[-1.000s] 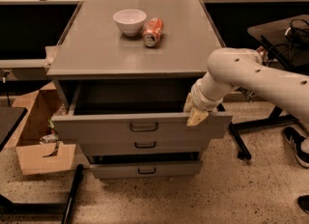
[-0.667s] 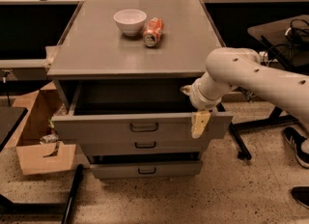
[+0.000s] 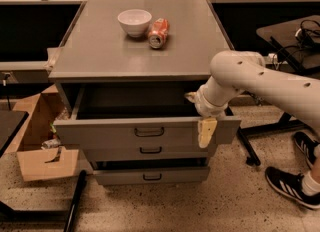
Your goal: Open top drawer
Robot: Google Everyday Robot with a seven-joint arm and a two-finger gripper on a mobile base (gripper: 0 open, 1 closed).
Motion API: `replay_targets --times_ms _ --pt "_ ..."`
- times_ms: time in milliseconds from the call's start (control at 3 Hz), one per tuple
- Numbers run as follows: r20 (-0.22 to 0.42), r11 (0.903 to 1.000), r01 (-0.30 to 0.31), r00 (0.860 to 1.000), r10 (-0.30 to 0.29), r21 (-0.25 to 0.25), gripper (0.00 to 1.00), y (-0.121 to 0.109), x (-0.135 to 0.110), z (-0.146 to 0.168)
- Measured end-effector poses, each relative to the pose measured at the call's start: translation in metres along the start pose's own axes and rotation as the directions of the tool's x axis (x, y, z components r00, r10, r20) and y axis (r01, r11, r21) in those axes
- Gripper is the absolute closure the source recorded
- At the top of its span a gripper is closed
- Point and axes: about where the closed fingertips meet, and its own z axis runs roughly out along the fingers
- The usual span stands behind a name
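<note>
The top drawer (image 3: 145, 132) of the grey cabinet stands pulled out, its dark inside showing, with a dark wire handle (image 3: 149, 132) at the centre of its front. My gripper (image 3: 205, 127) is at the right end of the drawer's front, at its top rim, with a pale yellow part hanging down over the front face. The white arm (image 3: 260, 78) reaches in from the right. Two shallower drawers sit below: the middle one (image 3: 150, 151) and the bottom one (image 3: 150, 176), which stands slightly out.
A white bowl (image 3: 134, 22) and a red can (image 3: 158, 32) lying on its side rest on the cabinet top (image 3: 100, 51). A cardboard box (image 3: 37, 136) sits on the floor at left. A person's shoes (image 3: 292, 183) and chair legs are at right.
The gripper's pale yellow part has swung down from the drawer's top rim to hang over the front face. The drawer stays open by about the same amount.
</note>
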Motion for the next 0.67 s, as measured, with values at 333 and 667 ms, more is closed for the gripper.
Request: replay_targets --times_ms 333,667 --pt "-0.010 0.9957 0.020 1.000 -0.021 -0.091 0.00 0.026 -0.010 0.006" --pt "-0.016 0.9865 0.017 1.000 -0.020 -0.163 0.16 0.047 -0.013 0.010"
